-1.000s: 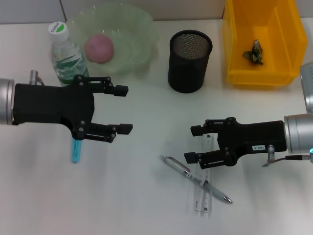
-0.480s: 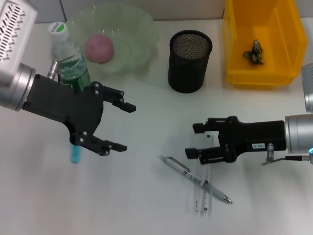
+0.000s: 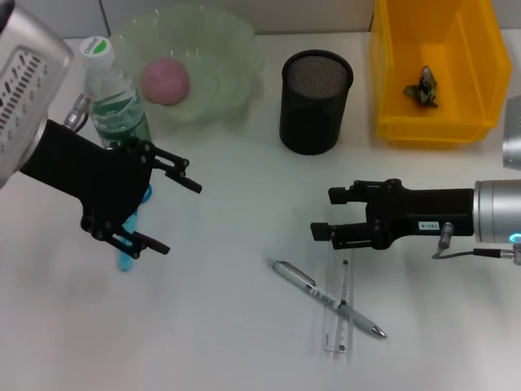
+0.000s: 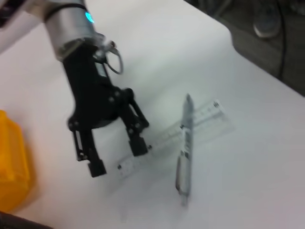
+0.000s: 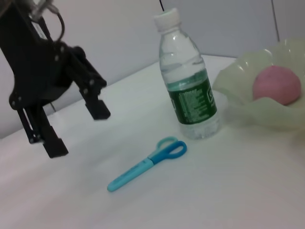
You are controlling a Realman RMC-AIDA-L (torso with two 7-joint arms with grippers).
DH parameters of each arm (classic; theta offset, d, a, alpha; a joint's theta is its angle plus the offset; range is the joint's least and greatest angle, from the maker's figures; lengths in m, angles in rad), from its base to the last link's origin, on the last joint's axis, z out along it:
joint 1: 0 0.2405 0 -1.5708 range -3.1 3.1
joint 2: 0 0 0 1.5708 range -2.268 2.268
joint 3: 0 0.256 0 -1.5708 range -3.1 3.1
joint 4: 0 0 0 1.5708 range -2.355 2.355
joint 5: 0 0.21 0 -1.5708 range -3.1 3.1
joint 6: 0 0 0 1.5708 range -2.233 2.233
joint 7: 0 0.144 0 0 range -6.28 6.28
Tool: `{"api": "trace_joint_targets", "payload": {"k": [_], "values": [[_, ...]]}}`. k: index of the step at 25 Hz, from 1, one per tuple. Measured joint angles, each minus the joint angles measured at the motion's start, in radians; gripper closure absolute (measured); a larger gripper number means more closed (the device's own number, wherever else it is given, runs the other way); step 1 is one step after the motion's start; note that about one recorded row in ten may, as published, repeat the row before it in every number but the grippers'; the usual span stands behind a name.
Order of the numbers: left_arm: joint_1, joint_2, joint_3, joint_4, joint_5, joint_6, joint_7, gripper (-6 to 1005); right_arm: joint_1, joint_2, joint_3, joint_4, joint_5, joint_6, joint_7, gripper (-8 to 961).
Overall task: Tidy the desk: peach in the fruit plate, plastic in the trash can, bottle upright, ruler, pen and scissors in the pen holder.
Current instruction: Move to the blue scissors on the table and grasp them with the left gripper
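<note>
My left gripper [image 3: 179,218] hangs open over the blue scissors [image 3: 126,259], which lie flat and partly hidden under it. In the right wrist view the same left gripper [image 5: 78,130] stands above the table, apart from the scissors [image 5: 147,162]. My right gripper [image 3: 324,213] is open just above the far end of the clear ruler [image 3: 342,326], with the silver pen [image 3: 326,298] lying across it. The bottle [image 3: 114,98] stands upright. A pink peach [image 3: 166,80] rests in the green plate [image 3: 236,49]. The black mesh pen holder [image 3: 316,102] stands at centre back.
A yellow bin [image 3: 391,73] at the back right holds a crumpled piece of plastic [image 3: 425,87]. The left wrist view shows the right gripper [image 4: 116,160] by the ruler [image 4: 200,119] and pen [image 4: 183,148].
My left gripper has drawn back to the left and tilted, its fingers now pointing down and right. The right gripper has moved slightly away from the ruler.
</note>
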Motion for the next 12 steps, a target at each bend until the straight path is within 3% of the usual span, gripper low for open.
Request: {"api": "trace_joint_targets", "payload": {"k": [12], "values": [[-0.034, -0.014, 0.044, 0.027, 0.094, -0.014, 0.029, 215, -0.010, 0.011, -0.002, -0.013, 0.031, -0.062, -0.079, 140]]}}
